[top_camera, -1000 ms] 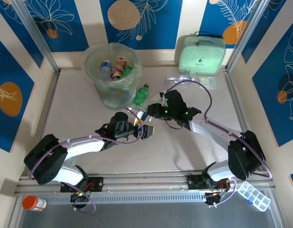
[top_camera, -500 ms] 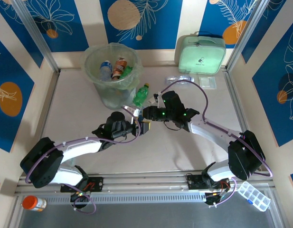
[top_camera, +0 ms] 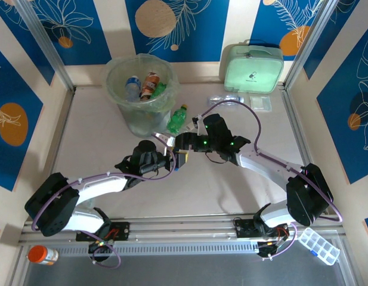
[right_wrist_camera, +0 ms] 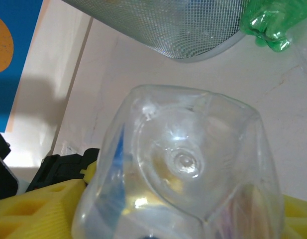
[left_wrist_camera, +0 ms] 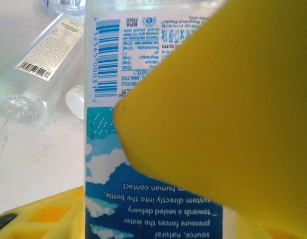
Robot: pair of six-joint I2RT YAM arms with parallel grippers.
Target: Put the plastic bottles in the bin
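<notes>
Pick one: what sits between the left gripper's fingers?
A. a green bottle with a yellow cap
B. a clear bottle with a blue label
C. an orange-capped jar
B: the left wrist view shows the clear bottle, blue label and barcode facing the camera, between the yellow fingers of the left gripper.

Overhead overview; two wrist close-ups, same bottle (left_wrist_camera: 123,189)

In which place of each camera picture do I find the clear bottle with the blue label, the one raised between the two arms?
Top external: clear bottle at the centre, just below the green bottle.
Left wrist: middle, very near, blue label and barcode showing.
Right wrist: lower centre, its see-through base towards the camera.
Shared landmark: the green bottle, beside the bin from above, in the top right corner of the right wrist picture.
</notes>
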